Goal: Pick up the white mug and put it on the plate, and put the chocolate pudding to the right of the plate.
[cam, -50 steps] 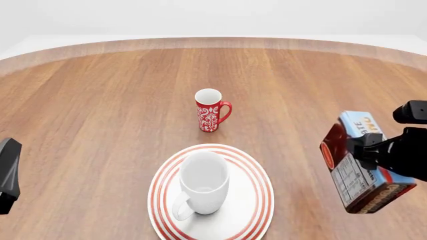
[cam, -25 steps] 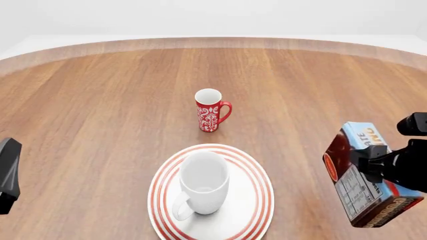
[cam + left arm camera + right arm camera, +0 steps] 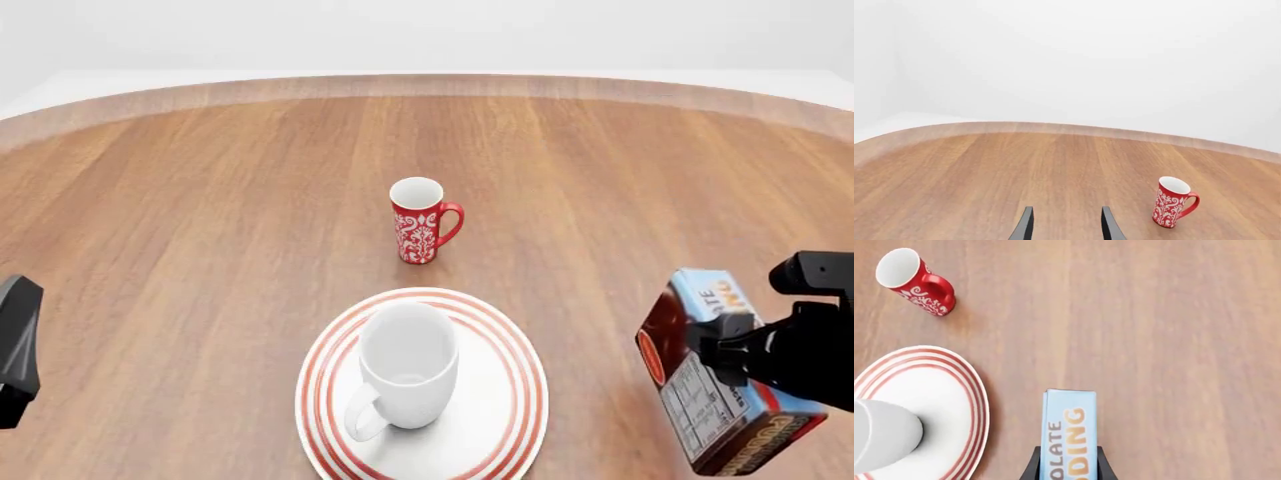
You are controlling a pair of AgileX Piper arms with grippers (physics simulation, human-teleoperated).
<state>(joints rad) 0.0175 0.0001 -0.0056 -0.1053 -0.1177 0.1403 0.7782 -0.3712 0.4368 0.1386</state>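
The white mug (image 3: 406, 372) stands upright on the red-ringed plate (image 3: 518, 400) near the front of the table, handle toward the front left; the right wrist view shows the mug (image 3: 881, 437) and plate (image 3: 941, 385) too. My right gripper (image 3: 731, 352) is shut on the chocolate pudding (image 3: 714, 380), a tilted carton held to the right of the plate. In the right wrist view the pudding (image 3: 1067, 435) sits between the fingers. My left gripper (image 3: 1066, 227) is open over bare wood at the front left, holding nothing.
A slim red mug with white pattern (image 3: 420, 221) stands upright behind the plate, mid-table, also in the left wrist view as the red mug (image 3: 1171, 202). The wooden table's curved far edge (image 3: 427, 85) runs across the back.
My right gripper has carried the chocolate pudding down and toward the front, lower beside the plate. The left arm, white mug and red mug have not moved.
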